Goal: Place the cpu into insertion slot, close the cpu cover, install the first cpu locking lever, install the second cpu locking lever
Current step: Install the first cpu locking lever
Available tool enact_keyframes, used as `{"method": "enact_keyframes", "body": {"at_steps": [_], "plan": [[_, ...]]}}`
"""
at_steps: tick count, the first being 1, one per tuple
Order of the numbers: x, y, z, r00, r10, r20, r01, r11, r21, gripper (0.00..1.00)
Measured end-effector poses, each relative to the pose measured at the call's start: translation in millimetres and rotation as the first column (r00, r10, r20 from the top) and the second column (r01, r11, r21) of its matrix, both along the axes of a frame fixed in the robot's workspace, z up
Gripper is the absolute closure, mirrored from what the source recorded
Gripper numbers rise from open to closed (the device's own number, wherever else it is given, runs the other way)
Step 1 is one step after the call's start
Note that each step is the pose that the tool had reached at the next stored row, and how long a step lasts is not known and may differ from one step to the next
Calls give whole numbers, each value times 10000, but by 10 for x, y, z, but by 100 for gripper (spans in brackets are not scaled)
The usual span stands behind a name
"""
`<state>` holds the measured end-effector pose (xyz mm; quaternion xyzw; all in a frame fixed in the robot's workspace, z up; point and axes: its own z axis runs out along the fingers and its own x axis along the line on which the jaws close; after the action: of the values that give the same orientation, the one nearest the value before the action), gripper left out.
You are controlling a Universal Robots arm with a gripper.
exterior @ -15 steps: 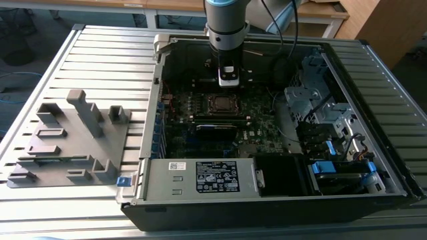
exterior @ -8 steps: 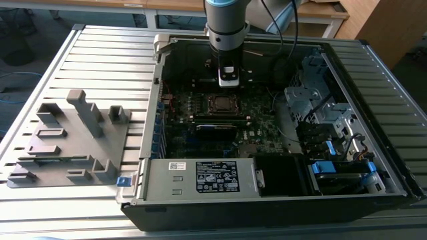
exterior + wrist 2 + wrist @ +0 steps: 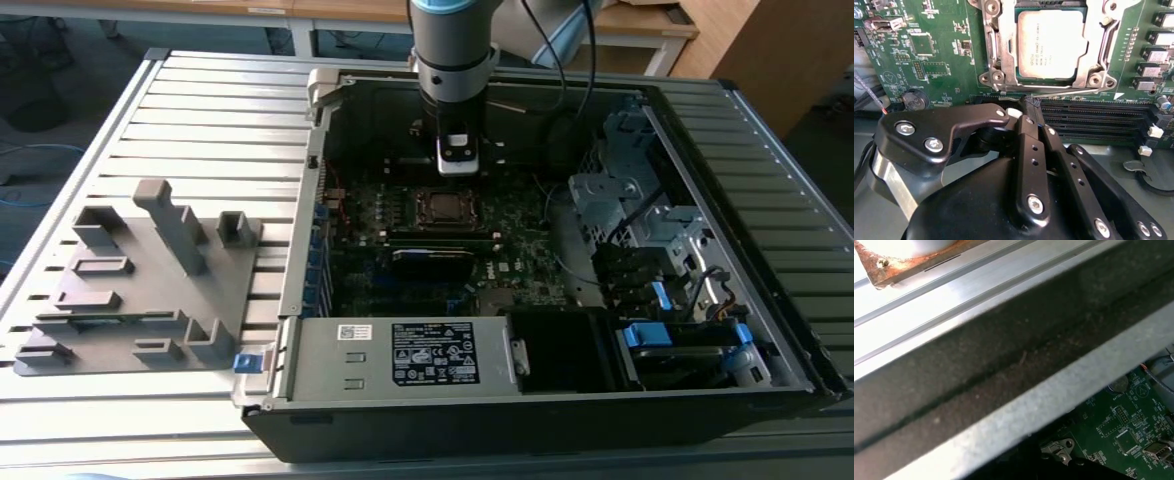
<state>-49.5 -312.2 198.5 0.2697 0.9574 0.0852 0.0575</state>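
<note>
**Lever step: claw tip on the wire lever at the slot's edge**

- The cpu point(image 3: 1050, 44) sits flat in the insertion slot point(image 3: 442, 205). The cover point(image 3: 1097, 50) looks to be down, framing the chip's edges. So I'd say this is a locking-lever step.
- The gripper point(image 3: 1031, 104) has its fingers point(image 3: 1027, 150) together, with the tip touching the thin wire lever point(image 3: 1079, 93) that runs along the slot's near edge. This is between the slot and the memory slots point(image 3: 1094, 117). I can't tell whether the wire is pinched between the fingers or only pressed by them.
- In the exterior view the arm hangs straight down into the open computer case point(image 3: 747, 330), with the gripper point(image 3: 458, 162) just beyond the slot.

How to do it well, in my judgement:
- Keep contact on the wire only. The tip is very near the memory slot latches and the motherboard point(image 3: 929, 60), so a slip would scrape parts.
- Drive the lever along its own arc: down, then sideways under its hook. Pushing it straight would bend it.
- A springy wire tends to skate off smooth fingers, so push with the finger flank close to the tip.
- Watch the cover. If it lifts or the chip shifts, stop, because the lever is loading it unevenly.
</note>
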Motion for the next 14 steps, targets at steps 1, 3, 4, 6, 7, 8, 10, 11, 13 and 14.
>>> {"method": "enact_keyframes", "body": {"at_steps": [1, 3, 4, 6, 7, 8, 10, 11, 13, 14], "plan": [[1, 0, -2, 10000, 0, 0, 0, 10000, -19, 89], [2, -1, -7, 10000, 0, 0, 0, 10000, -63, 89], [3, -2, -9, 10000, -1, 0, 1, 10000, -85, 89], [6, -5, -12, 10000, -2, -1, 2, 9999, -132, 89], [7, -7, -14, 10000, -1, 0, 1, 9999, -156, 89], [8, -7, -16, 10000, 0, -1, 0, 9998, -183, 89], [10, -10, -19, 10000, 1, -1, -1, 9997, -242, 89], [11, -10, -20, 10000, 1, 0, -1, 9996, -274, 89], [11, -11, -20, 10000, 1, 1, -1, 9996, -293, 89], [11, -11, -20, 10000, 0, 0, 0, 9996, -295, 89]]}}
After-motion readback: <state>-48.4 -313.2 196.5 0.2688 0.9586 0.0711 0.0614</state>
